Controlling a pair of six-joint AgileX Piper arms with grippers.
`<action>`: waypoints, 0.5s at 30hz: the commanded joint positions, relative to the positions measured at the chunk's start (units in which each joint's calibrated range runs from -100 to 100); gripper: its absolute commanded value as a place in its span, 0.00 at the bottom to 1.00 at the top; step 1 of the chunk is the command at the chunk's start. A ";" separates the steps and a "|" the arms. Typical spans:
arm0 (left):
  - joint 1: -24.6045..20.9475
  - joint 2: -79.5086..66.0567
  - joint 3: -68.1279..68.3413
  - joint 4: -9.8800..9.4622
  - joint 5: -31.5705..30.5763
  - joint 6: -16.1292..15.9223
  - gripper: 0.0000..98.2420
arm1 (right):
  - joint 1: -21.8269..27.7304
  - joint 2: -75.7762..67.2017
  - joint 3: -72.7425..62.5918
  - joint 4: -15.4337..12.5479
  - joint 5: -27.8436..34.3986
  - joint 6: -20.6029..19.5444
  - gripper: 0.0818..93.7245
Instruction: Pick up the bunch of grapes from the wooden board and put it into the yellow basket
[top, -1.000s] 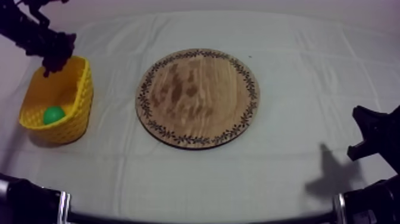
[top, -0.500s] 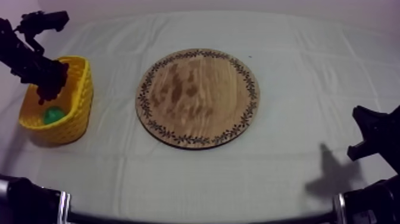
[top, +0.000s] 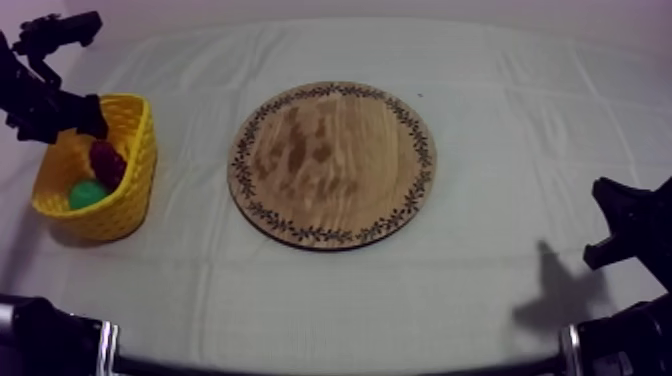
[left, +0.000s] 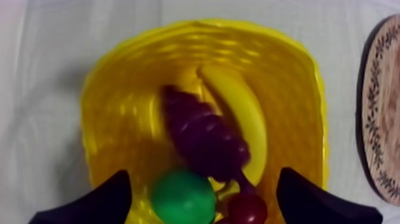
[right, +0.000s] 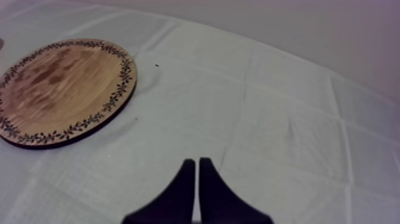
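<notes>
In the top view, my left gripper (top: 85, 118) hangs over the far rim of the yellow basket (top: 118, 212). The bunch of grapes (top: 107, 162) lies inside the basket just below the fingertips and free of them, with a green fruit (top: 87, 192) beside it. The wooden board (top: 332, 165) lies bare, well apart from that gripper. My right gripper (top: 622, 236) sits low at its own side over the cloth (top: 480, 290). In the left wrist view, the left gripper (left: 203, 174) looks straight down into the basket (left: 297, 59), its jaws spread wide with nothing held. The bunch of grapes (left: 205, 134) lies on the basket floor between and just beyond the fingertips. A banana (left: 238, 110) lies against it, and the green fruit (left: 183, 196) and a small red fruit (left: 247, 208) sit between the fingers. In the right wrist view, the right gripper (right: 197, 162) has its jaws pressed together in a narrow wedge on nothing, over the cloth (right: 268, 107). The board (right: 59, 89) lies well ahead of the fingertips and off to one side.
</notes>
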 joint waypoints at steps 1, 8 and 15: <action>-0.21 -0.77 -0.59 -0.10 -0.22 0.65 0.91 | -0.02 -0.01 -0.03 0.01 0.00 -0.01 0.00; -1.67 -7.30 -1.25 0.77 -4.05 0.97 0.49 | -0.02 -0.01 -0.03 0.01 0.00 0.00 0.00; -2.19 -20.99 6.71 1.26 -14.42 -0.26 0.12 | -0.02 -0.01 -0.03 0.01 0.00 -0.01 0.00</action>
